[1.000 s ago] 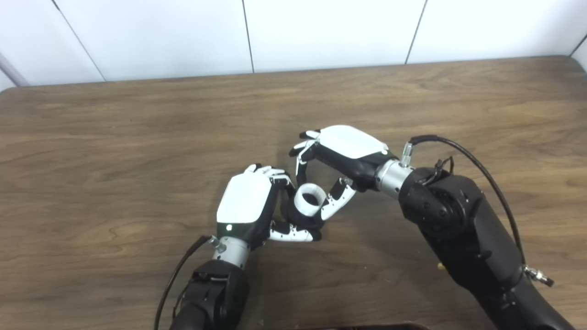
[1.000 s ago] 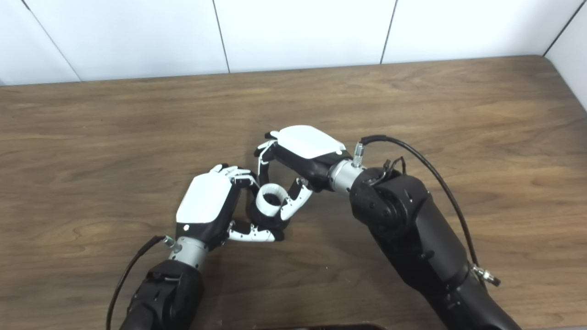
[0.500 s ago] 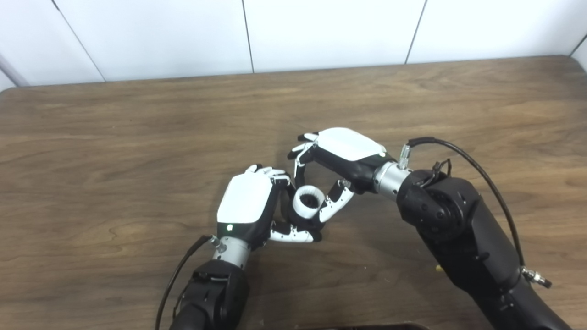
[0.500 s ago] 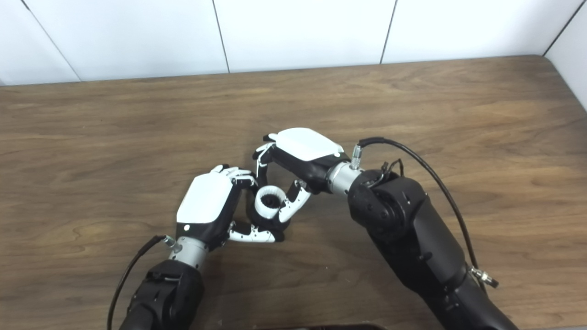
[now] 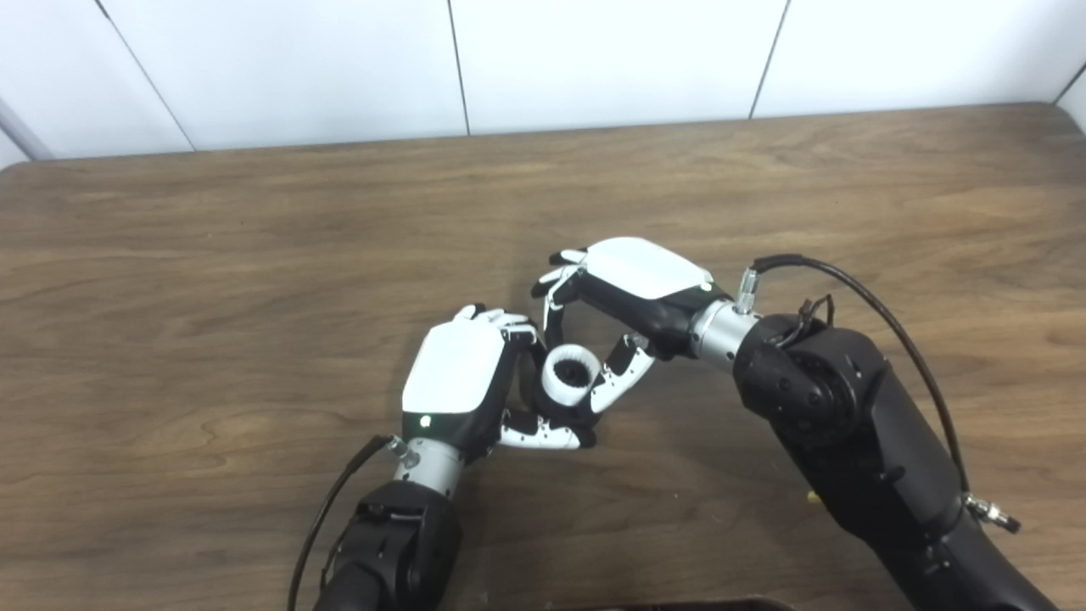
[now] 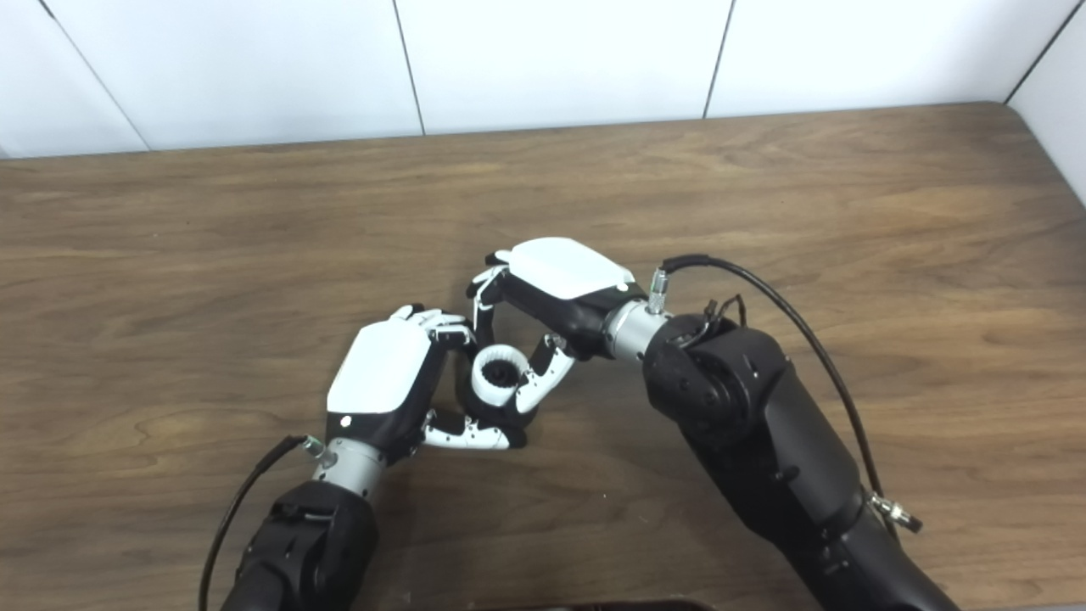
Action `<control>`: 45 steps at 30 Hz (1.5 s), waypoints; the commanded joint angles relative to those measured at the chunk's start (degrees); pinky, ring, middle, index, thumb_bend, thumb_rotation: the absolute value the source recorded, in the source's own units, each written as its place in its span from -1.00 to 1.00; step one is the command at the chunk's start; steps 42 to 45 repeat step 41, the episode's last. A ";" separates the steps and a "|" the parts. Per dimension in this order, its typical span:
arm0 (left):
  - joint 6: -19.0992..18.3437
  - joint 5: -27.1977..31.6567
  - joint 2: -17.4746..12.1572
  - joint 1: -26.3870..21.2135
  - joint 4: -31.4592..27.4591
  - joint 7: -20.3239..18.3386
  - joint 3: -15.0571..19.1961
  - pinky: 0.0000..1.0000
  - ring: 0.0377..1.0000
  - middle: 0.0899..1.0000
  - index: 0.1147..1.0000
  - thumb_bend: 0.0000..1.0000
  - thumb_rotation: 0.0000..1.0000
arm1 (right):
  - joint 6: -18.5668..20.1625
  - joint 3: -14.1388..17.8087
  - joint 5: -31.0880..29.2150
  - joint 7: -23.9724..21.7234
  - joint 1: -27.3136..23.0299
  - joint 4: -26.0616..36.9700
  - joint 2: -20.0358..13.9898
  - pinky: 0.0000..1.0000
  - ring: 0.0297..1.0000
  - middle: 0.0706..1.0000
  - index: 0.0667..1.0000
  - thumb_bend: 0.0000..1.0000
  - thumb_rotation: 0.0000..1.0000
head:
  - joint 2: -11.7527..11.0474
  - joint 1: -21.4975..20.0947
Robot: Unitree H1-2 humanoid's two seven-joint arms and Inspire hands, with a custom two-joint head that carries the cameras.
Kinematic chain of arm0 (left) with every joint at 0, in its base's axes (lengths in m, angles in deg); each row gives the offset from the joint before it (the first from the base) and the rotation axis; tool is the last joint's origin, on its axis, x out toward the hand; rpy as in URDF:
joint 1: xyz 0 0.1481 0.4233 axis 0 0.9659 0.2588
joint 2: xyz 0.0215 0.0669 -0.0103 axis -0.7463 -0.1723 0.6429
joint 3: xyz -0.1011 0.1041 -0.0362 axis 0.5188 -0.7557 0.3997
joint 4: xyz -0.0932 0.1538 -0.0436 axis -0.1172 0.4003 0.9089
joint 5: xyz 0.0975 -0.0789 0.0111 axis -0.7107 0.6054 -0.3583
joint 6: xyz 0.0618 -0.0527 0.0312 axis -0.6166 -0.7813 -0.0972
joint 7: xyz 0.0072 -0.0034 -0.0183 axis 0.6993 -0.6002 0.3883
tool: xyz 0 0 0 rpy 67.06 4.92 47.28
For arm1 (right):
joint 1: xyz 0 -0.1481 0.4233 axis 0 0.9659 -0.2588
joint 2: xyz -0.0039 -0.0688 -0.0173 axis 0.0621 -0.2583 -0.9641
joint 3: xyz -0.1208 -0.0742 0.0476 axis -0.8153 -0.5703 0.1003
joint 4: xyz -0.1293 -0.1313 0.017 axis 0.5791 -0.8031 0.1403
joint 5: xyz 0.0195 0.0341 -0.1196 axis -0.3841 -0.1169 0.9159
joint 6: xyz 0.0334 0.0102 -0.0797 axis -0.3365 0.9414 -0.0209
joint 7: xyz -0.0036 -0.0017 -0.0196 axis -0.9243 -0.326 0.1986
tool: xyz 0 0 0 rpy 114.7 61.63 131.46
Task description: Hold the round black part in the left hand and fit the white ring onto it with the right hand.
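My left hand (image 5: 458, 380) is low over the wooden table (image 5: 254, 255) and is shut on the round black part (image 5: 563, 412), which shows dark between its fingers and thumb. The white ring (image 5: 553, 390) sits on top of the black part, its hole facing up with black showing inside. My right hand (image 5: 632, 284) reaches in from the right and pinches the ring, thumb (image 5: 618, 380) on its right side and a finger on its far left side. The same ring appears in the right eye view (image 6: 487, 389). The underside of the black part is hidden.
A white panelled wall (image 5: 594, 59) runs along the table's far edge. The right forearm and its black cable (image 5: 882, 305) lie over the table's right half. A dark object edge (image 5: 662, 604) shows at the bottom of the picture.
The right hand has moved slightly down and left, and the white ring has sunk lower onto the black part. The left hand has stayed in place.
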 commanded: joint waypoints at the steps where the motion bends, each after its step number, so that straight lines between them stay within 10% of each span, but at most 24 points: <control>1: 0.54 -0.26 0.25 0.29 0.17 -1.13 -0.78 0.84 0.67 0.50 -0.17 0.04 -0.90 | -1.08 0.80 -0.03 1.33 -1.65 0.94 -0.14 0.99 0.93 0.74 0.29 0.88 -0.42 | 0.01 0.05; 17: 0.18 -0.81 0.30 0.11 0.24 -1.61 -0.78 0.85 0.68 0.50 -0.17 0.04 -0.90 | -0.56 1.18 1.31 0.59 -1.90 2.02 -0.36 0.98 1.00 1.00 0.79 1.00 -0.45 | -0.14 -0.21; 45: 1.48 1.65 -1.15 0.07 0.98 -0.39 0.49 0.83 0.67 0.48 -0.16 0.05 -0.89 | 3.19 6.36 -1.20 -2.36 -1.76 4.45 -2.87 1.00 1.00 1.00 0.90 1.00 -0.05 | -1.15 -1.14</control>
